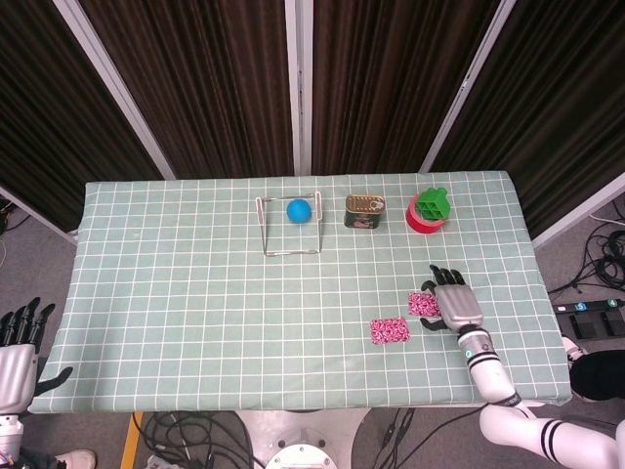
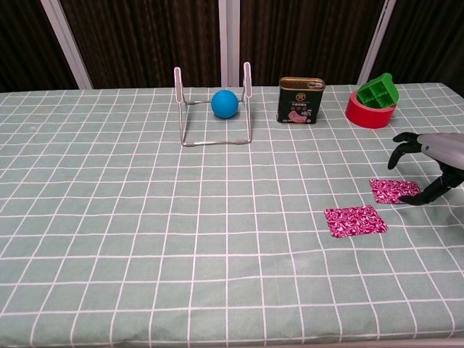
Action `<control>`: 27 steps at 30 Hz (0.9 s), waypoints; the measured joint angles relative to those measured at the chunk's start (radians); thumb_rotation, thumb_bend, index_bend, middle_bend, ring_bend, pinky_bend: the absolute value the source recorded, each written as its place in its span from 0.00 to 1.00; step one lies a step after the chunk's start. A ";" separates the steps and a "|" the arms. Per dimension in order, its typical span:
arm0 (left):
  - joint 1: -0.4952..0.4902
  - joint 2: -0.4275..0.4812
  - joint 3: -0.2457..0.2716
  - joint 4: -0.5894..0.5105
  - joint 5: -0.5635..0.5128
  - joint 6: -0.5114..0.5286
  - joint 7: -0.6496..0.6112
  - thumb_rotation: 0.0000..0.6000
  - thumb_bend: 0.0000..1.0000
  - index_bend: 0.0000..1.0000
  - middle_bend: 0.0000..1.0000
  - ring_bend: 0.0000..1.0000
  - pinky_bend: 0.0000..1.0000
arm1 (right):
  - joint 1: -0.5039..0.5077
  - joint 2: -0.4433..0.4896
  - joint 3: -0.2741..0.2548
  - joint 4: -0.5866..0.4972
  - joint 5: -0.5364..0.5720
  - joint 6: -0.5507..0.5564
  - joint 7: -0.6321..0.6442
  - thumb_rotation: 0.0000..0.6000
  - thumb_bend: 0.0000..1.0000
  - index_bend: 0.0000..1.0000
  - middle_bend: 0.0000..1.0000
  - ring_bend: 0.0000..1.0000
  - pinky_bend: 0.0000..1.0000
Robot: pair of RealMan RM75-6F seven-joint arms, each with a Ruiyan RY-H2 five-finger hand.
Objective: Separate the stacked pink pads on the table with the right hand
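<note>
- Our right hand (image 1: 456,305) is at the right side of the table, with the fingers spread apart and curved downward. It holds nothing. In the chest view its thumb tip reaches down to the right edge of the farther pink pad (image 2: 394,191); we cannot tell if it really touches there or only hangs just above.
- Our left hand (image 1: 20,337) is off the table at the far left corner of the head view, fingers apart and holding nothing. It has no part in this task.
- Nearest to us on the checked tablecloth (image 1: 195,293) lies the nearer pink pad (image 2: 354,220), flat and alone, with nothing on top of it.
- Just behind it and more to the right lies the farther pad, also flat. Between the two pads we see a strip of bare cloth, so they are apart and no more stacked.
- We judge that the separation is done. What is left, as we think, is only to lift the right hand clear of the farther pad without dragging it.
- Far at the back stand a wire rack (image 1: 289,228) with a blue ball (image 1: 299,210), a tin can (image 1: 364,210), and a red roll with a green block (image 1: 428,211). None of these is near the pads.
</note>
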 measured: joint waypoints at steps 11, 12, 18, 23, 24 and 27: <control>0.000 0.004 0.002 -0.011 -0.001 -0.002 0.012 1.00 0.07 0.14 0.05 0.06 0.08 | 0.002 -0.061 -0.001 0.128 0.005 -0.029 0.004 0.80 0.16 0.28 0.00 0.00 0.00; 0.000 0.004 0.002 -0.011 -0.001 -0.003 0.012 1.00 0.07 0.14 0.05 0.06 0.08 | 0.002 -0.065 0.000 0.135 0.005 -0.032 0.005 0.80 0.16 0.28 0.00 0.00 0.00; -0.001 0.006 0.000 -0.012 -0.002 -0.002 0.011 1.00 0.07 0.14 0.05 0.06 0.08 | 0.001 -0.089 0.002 0.178 0.005 -0.049 0.010 0.81 0.16 0.28 0.00 0.00 0.00; 0.001 0.006 0.001 -0.012 -0.003 -0.001 0.010 1.00 0.07 0.14 0.05 0.06 0.08 | -0.002 -0.094 0.002 0.182 -0.007 -0.051 0.012 0.80 0.16 0.31 0.00 0.00 0.00; 0.001 0.006 0.001 -0.012 -0.003 -0.001 0.010 1.00 0.07 0.14 0.05 0.06 0.08 | -0.004 -0.094 0.001 0.181 -0.009 -0.050 0.012 0.80 0.16 0.32 0.00 0.00 0.00; 0.001 0.005 0.001 -0.009 -0.001 0.000 0.009 1.00 0.07 0.14 0.05 0.06 0.08 | -0.009 -0.093 0.001 0.178 -0.014 -0.042 0.012 0.81 0.16 0.35 0.00 0.00 0.00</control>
